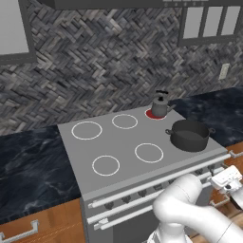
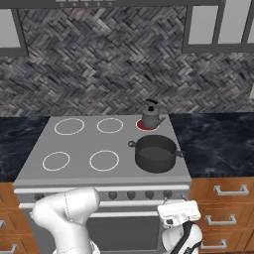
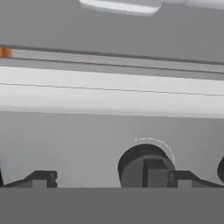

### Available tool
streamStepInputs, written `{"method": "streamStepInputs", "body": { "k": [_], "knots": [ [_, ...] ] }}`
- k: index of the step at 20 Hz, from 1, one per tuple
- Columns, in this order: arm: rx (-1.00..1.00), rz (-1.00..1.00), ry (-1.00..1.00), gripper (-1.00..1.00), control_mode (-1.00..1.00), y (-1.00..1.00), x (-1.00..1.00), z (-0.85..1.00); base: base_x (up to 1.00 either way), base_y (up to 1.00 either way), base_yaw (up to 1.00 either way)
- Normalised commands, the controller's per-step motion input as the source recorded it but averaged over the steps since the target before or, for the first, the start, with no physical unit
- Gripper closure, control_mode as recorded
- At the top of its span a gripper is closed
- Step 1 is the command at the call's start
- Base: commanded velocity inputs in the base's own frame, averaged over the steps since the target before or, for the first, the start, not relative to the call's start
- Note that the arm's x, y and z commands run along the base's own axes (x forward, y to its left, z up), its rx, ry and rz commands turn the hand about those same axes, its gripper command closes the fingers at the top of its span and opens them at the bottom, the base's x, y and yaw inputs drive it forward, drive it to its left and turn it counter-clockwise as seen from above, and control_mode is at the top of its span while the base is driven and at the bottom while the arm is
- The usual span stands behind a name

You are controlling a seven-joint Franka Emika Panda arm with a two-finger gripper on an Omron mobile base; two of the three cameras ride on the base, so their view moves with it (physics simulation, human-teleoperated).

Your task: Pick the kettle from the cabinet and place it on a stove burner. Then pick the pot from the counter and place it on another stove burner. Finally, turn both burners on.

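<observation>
Grey herringbone backsplash [image 2: 99, 64], glass-front wall cabinets [image 2: 218, 25], brown drawers [image 2: 225, 198] with silver handles.

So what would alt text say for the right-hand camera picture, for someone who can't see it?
A grey stove set in a black counter carries a small kettle on a glowing red back burner and a wide pot just in front of it. The white robot arm bends low before the stove's knobs.

Down at the stove front, the end effector [image 3: 111, 179] is cropped by the hand view's bottom edge, only its tips poking up. A dark knob [image 3: 146, 166] sits half-hidden behind one fingertip [image 3: 183, 178], with a second knob [image 3: 221, 169] sliced off at the right edge. The knob's marking is too blurred to read.
</observation>
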Motion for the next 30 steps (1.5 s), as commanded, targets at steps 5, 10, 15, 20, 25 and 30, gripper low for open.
{"method": "streamStepInputs", "body": {
  "k": [5, 10, 15, 20, 25, 30],
  "knots": [
    [0.00, 0.00, -0.11, -1.00, -1.00, 0.16, -0.02, 0.00, 0.00, 0.00, 0.00],
    [0.00, 0.00, -0.07, -1.00, -1.00, 0.11, 0.00, 0.00, 0.00, 0.00, 0.00],
    [0.00, 0.00, -0.01, -1.00, -1.00, 0.01, 0.20, 0.00, 0.00, 0.00, 0.00],
    [0.00, 0.00, 0.00, -1.00, -1.00, 0.00, 0.24, 0.00, 0.00, 0.00, 0.00],
    [0.00, 0.00, 0.00, -1.00, -1.00, 0.03, 0.09, -0.02, 0.00, 0.00, 0.00],
    [0.00, 0.01, -0.04, 1.00, -1.00, 0.12, 0.04, -0.01, 0.00, 0.00, 0.00]
  ]
}}
